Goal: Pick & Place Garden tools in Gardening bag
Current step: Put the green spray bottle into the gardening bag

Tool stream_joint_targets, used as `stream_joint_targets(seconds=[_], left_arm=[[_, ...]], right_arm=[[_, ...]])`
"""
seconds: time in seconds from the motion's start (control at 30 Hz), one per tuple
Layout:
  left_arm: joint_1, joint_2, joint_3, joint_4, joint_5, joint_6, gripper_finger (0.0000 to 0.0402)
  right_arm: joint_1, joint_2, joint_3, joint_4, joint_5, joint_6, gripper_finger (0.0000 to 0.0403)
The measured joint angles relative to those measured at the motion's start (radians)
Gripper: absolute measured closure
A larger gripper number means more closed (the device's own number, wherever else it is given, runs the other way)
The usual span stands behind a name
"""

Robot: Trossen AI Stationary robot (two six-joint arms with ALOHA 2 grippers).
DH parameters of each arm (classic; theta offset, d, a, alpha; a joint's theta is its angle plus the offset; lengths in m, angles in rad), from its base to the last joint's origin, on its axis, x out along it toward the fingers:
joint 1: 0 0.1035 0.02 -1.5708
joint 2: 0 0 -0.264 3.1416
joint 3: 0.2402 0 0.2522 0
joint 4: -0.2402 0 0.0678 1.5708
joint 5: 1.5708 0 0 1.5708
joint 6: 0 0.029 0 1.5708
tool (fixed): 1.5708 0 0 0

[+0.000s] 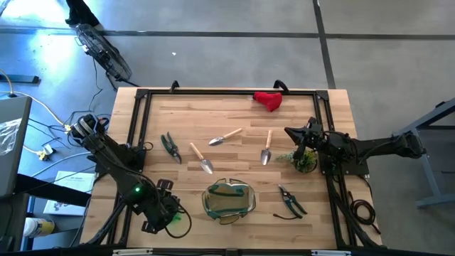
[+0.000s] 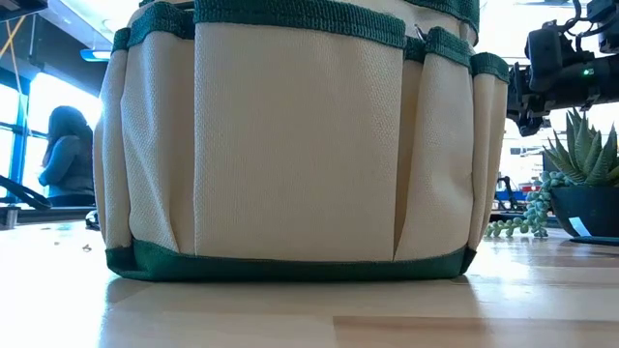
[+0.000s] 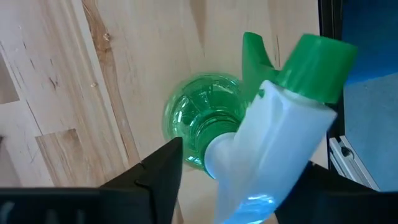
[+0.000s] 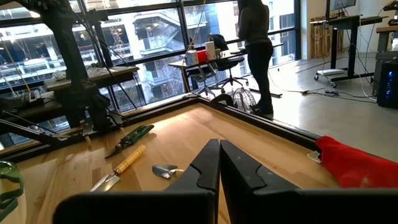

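Observation:
A green-and-white spray bottle (image 3: 205, 118) stands upright on its base near the table's front left corner. My left gripper (image 3: 242, 168) points down over it, open, one finger on either side of its white spray head (image 3: 280, 137). The gardening bag (image 1: 229, 200) sits at the front middle, mouth up. Three wooden-handled trowels (image 1: 201, 158) (image 1: 225, 136) (image 1: 266, 147) lie mid-table, with shears (image 1: 170, 147) to their left and shears (image 1: 290, 201) right of the bag. A red bundle (image 1: 269, 100) lies at the far edge. My right gripper (image 4: 219, 165) is shut and level, at the right side. My left gripper comes at the spray bottle from above, its fingers (image 3: 163, 171) lying on either side of the white spray head's neck (image 3: 217, 152). A thin gap shows at one finger. The head hides the other side, so I cannot tell whether the fingers touch. The bottle stands on the table.
A small potted plant (image 1: 306, 160) stands under my right arm. A black frame (image 1: 142, 96) runs round the table's edges. In the low view the bag (image 2: 290, 145) fills most of the picture. A person (image 4: 255, 50) stands in the room beyond the table.

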Motion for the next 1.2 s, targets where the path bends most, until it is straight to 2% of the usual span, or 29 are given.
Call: stream_joint_targets(seconds=[0.3, 0.87, 1.2], left_arm=[[0.0, -0.002, 0.003, 0.001, -0.004, 0.0, 0.0309], [0.0, -0.003, 0.005, -0.044, -0.033, 0.001, 0.032], [0.0, 0.002, 0.076, -0.184, -0.061, 0.0, 0.0325]], right_arm=[[0.0, 0.0, 0.0, -0.001, 0.0, 0.0, 0.04], [0.0, 0.0, 0.0, -0.024, 0.0, 0.0, 0.04], [0.0, 0.0, 0.0, -0.024, 0.0, 0.0, 0.04]])
